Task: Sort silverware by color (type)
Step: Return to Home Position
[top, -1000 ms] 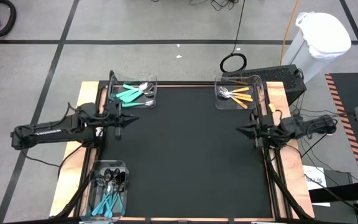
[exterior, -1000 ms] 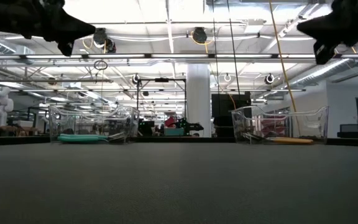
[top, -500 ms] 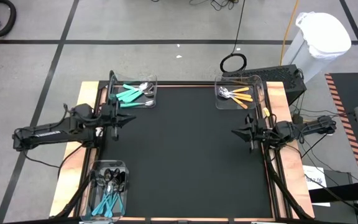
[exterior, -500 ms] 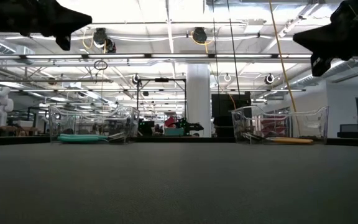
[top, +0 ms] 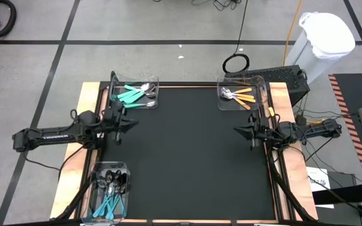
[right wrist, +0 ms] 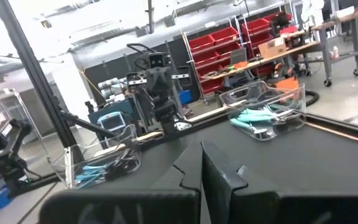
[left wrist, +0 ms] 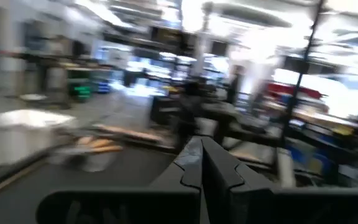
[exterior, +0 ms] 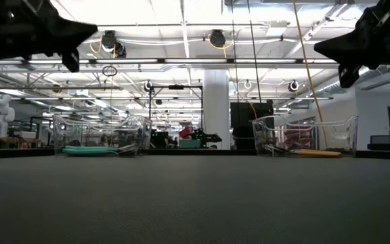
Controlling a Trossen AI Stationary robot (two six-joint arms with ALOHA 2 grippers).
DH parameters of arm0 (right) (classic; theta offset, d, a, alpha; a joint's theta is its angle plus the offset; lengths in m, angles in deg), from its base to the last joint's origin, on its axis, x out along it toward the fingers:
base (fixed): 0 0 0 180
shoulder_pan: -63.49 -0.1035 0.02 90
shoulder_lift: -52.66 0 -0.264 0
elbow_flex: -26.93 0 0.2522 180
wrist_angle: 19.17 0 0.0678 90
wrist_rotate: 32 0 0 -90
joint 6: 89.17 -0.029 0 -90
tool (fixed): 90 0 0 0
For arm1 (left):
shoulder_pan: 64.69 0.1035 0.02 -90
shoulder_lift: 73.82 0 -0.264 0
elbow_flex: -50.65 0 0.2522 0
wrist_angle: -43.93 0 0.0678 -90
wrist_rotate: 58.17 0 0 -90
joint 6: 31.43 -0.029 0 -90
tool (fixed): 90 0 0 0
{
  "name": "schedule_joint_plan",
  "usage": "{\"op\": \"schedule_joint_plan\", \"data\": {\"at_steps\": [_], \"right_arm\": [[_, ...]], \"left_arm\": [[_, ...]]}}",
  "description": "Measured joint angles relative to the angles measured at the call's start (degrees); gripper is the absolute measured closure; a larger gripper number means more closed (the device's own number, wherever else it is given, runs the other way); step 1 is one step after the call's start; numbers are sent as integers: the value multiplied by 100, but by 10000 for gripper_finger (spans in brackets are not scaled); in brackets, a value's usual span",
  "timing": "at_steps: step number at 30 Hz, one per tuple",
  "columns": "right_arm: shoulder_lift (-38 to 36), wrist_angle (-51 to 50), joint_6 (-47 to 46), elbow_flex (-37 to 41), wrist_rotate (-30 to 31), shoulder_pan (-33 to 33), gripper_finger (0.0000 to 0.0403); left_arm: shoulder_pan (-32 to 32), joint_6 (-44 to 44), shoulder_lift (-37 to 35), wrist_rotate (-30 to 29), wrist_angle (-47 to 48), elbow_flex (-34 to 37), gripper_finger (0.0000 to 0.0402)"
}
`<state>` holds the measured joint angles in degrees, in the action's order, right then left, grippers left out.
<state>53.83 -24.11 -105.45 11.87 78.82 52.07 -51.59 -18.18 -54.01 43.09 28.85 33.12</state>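
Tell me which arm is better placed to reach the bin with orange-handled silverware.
The right, likely. The right pincer, shut, hangs at the right side of the table, near the bin holding the orange-handled silverware. The left pincer is across the table, at its left side.

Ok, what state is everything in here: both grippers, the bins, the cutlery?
Left gripper: shut, empty, raised over the mat's left edge.
Right gripper: shut, empty, raised over the mat's right edge.
Upper-left bin, high view: holds teal-handled silverware.
Upper-right bin: holds orange-handled silverware.
Lower-left bin: holds teal-handled pieces with dark heads.
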Motion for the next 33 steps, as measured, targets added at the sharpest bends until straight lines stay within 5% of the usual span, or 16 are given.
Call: {"op": "schedule_joint_plan", "data": {"at_steps": [4, 7, 10, 12, 17, 21, 33], "right_arm": [[0, 0, -139, 2, 0, 0, 403], [0, 0, -275, 4, 135, 0, 403], [0, 2, -408, 6, 157, 0, 403], [0, 1, -403, 6, 157, 0, 403], [4, -3, -72, 6, 343, -2, 403], [8, -11, 120, 6, 488, 11, 403], [7, -7, -40, 9, 623, 11, 403]], "left_arm": [[-146, 0, -301, 562, 301, -107, 400], [-206, -18, -789, 611, 1700, -347, 400], [-205, -266, -1343, 259, 3354, -588, 400], [-205, -356, -1709, -50, 3654, -599, 400], [-205, -607, -1965, -304, 3318, -319, 400], [-214, -303, -1922, -713, 2076, 335, 400], [-537, -311, -1912, -643, 2670, 328, 400]]}}
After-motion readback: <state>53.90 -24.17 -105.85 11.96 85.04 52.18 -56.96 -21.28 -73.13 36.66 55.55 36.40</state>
